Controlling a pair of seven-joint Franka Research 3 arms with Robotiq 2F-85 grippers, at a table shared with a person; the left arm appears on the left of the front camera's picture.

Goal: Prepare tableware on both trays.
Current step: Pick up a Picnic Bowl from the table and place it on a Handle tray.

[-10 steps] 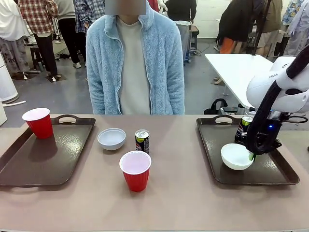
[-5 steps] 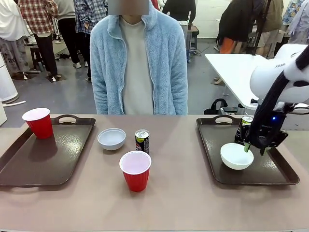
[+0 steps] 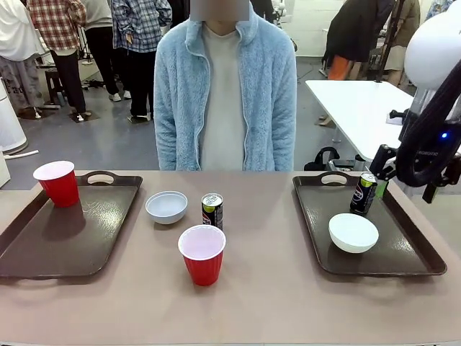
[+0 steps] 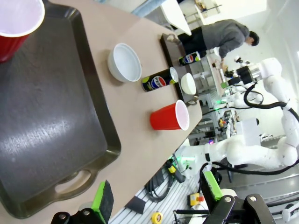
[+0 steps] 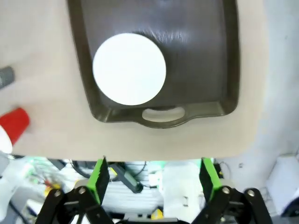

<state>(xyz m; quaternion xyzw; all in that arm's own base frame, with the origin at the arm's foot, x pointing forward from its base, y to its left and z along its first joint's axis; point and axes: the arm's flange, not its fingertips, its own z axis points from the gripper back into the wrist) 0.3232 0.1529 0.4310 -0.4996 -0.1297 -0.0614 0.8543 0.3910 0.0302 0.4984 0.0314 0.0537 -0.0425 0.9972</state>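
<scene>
The right tray [image 3: 414, 252] holds a white bowl [image 3: 353, 233] and a black can [image 3: 364, 193]. My right gripper [image 3: 407, 184] hangs open above the tray's right side, clear of the bowl; in the right wrist view the gripper [image 5: 154, 175] stands open well above the bowl [image 5: 129, 68], nothing between its fingers. The left tray [image 3: 65, 241] carries one red cup [image 3: 57, 182] at its far corner. On the bare table stand a second bowl [image 3: 166, 207], a second can [image 3: 212, 210] and a red cup [image 3: 202, 254]. My left gripper [image 4: 156, 196] is open short of the left tray's [image 4: 46, 116] near end.
A person in a light blue fleece jacket [image 3: 220, 94] stands at the far edge of the table, hands out of sight. A white table [image 3: 356, 108] is behind on the right. Bare tabletop lies between the two trays and along the front edge.
My right gripper has let go of the bowl on the right tray, then risen and drawn back to the right. The bowl stays where it was set down.
</scene>
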